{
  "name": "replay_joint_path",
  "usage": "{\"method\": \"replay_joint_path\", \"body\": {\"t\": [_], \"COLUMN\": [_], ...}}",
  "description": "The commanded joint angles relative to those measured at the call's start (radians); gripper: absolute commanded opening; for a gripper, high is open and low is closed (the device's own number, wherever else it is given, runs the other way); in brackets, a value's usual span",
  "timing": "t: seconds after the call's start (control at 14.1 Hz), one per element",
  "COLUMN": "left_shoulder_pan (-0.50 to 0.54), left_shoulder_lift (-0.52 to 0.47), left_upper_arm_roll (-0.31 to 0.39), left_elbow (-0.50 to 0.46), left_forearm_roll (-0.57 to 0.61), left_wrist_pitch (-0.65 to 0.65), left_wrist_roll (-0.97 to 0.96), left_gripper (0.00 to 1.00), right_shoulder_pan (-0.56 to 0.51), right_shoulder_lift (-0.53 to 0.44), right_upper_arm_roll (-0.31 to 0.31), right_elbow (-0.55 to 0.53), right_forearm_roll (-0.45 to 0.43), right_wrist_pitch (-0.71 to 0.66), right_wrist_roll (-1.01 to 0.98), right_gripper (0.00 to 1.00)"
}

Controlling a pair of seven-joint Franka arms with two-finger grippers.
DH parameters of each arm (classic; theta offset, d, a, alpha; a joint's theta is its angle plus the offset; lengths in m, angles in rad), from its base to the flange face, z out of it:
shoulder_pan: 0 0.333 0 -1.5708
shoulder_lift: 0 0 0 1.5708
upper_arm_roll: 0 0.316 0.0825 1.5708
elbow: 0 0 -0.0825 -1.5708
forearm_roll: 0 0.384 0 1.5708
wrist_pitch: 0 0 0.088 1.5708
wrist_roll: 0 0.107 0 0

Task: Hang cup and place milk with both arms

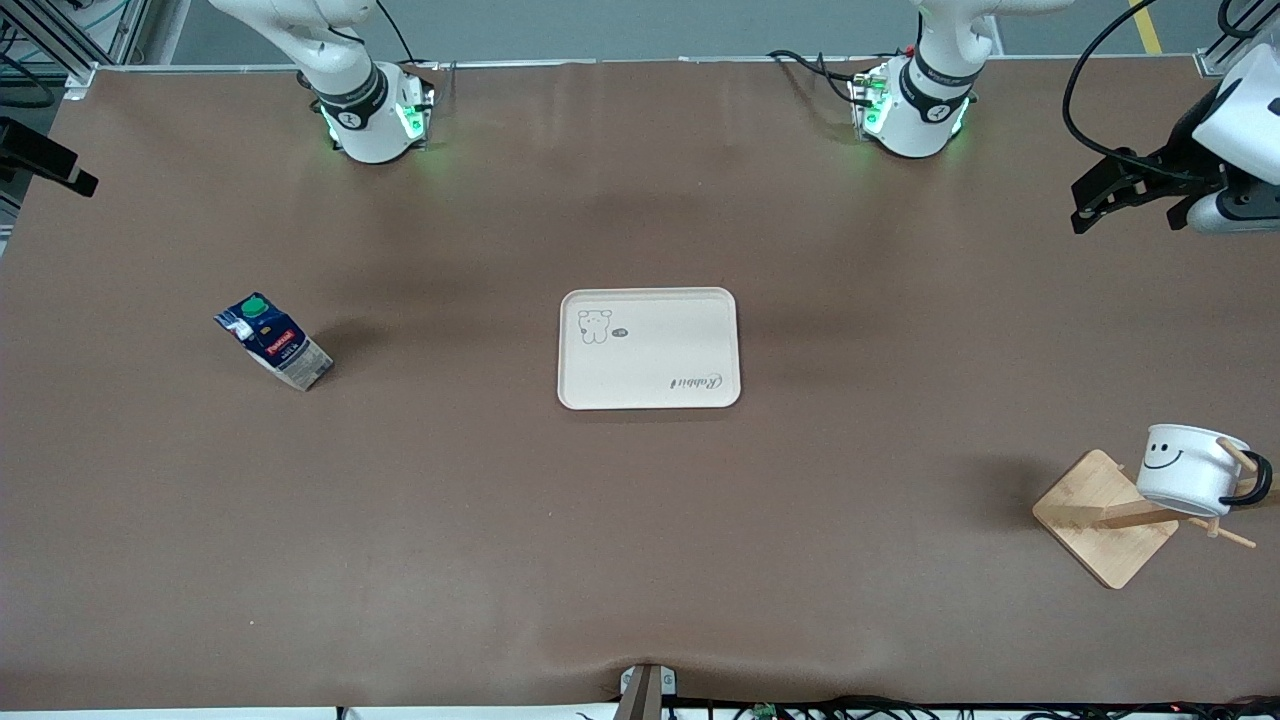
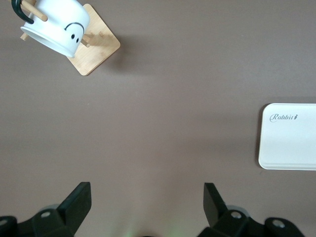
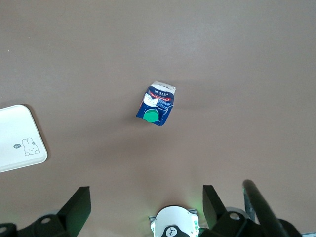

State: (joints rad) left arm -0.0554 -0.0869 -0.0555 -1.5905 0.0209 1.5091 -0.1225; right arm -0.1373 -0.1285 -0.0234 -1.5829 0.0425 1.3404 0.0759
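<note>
The cup (image 1: 1185, 465), a white mug with a black smiley, hangs tilted by its black handle (image 1: 1258, 482) on a peg of a wooden rack (image 1: 1105, 520) near the left arm's end of the table. It also shows in the left wrist view (image 2: 57, 24). The milk (image 1: 272, 340), a dark-blue carton with a green cap, stands on the table toward the right arm's end, and shows in the right wrist view (image 3: 157, 103). My left gripper (image 1: 1090, 200) (image 2: 145, 190) is open and empty, up in the air. My right gripper (image 3: 145, 192) is open and empty, high up in the air.
A cream tray (image 1: 648, 348) with a rabbit drawing lies at the table's middle, between milk and rack, with nothing on it. It shows at the edge of both wrist views (image 2: 291, 143) (image 3: 17, 136). Brown tabletop surrounds everything. The arms' bases (image 1: 915, 110) (image 1: 370, 115) stand farthest from the front camera.
</note>
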Motion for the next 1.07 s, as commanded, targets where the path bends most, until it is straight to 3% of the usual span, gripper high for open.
{"method": "replay_joint_path", "body": {"t": [0.0,1.0], "left_shoulder_pan": [0.002,0.011], "left_shoulder_lift": [-0.014,-0.007], "left_upper_arm_roll": [-0.004,-0.02], "left_elbow": [-0.003,0.009], "left_forearm_roll": [-0.006,-0.006], "left_wrist_pitch": [-0.009,-0.01], "left_wrist_roll": [0.006,-0.002], "left_gripper": [1.0,1.0], "right_shoulder_pan": [-0.016,-0.021], "right_shoulder_lift": [0.0,0.001], "right_upper_arm_roll": [0.01,0.01], "right_elbow": [0.006,0.006], "right_forearm_roll": [-0.009,-0.009], "right_wrist_pitch": [0.002,0.002], "right_wrist_roll": [-0.008,-0.008], "right_gripper": [1.0,1.0]}}
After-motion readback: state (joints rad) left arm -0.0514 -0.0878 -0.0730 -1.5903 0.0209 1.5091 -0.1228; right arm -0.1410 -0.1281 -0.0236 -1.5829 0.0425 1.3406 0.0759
